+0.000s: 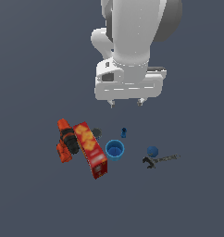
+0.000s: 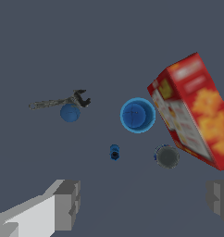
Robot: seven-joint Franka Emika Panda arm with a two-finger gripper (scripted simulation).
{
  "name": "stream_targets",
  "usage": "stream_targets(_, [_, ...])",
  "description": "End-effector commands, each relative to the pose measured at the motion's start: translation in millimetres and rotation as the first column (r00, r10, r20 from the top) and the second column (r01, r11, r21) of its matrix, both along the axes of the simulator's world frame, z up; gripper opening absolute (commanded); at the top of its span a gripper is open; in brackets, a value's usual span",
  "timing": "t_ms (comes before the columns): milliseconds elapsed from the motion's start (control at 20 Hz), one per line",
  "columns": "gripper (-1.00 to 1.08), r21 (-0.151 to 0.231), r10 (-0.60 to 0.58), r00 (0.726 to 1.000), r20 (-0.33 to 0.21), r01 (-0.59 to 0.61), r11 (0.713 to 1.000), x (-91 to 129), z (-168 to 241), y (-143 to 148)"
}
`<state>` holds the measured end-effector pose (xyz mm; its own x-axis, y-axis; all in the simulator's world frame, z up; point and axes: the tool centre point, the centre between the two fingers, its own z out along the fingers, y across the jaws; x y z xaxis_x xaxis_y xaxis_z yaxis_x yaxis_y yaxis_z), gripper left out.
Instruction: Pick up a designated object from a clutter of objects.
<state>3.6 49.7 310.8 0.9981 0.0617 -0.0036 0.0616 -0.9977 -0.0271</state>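
At centre of the exterior view, the gripper [image 1: 126, 103] hangs with jaws apart above the tiny dark-blue peg [image 1: 124, 133]; blue cup [image 1: 115, 150] just below; red cracker box [image 1: 90, 149] beside the cup, lower left.

Your wrist view looks down on the clutter, with the hand [image 2: 142, 203] spread wide above it.

You see the tiny blue peg [image 2: 115, 152] standing alone on the worktop [image 2: 63, 46], between the two fingers [image 2: 67, 204] and apart from both. Beyond it sits the blue cup [image 2: 138, 115], just beside the red cracker box [image 2: 196, 109]. The blue ball [image 2: 70, 112] touches the dark wrench [image 2: 60, 101]. A small grey disc [image 2: 167, 157] lies near the box.
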Motion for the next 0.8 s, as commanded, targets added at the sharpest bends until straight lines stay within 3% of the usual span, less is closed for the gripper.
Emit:
stream_targets(0, [1.0,0.001,0.001,1.0,0.0,-0.001,1.0,0,0,0])
stream_targets(350, [1.0,-0.001,0.015,1.0,0.0,-0.015,1.0,0,-8,1])
stream_targets(750, [1.0,-0.013,0.087,0.996,0.002,-0.087,0.996,-1,-47,2])
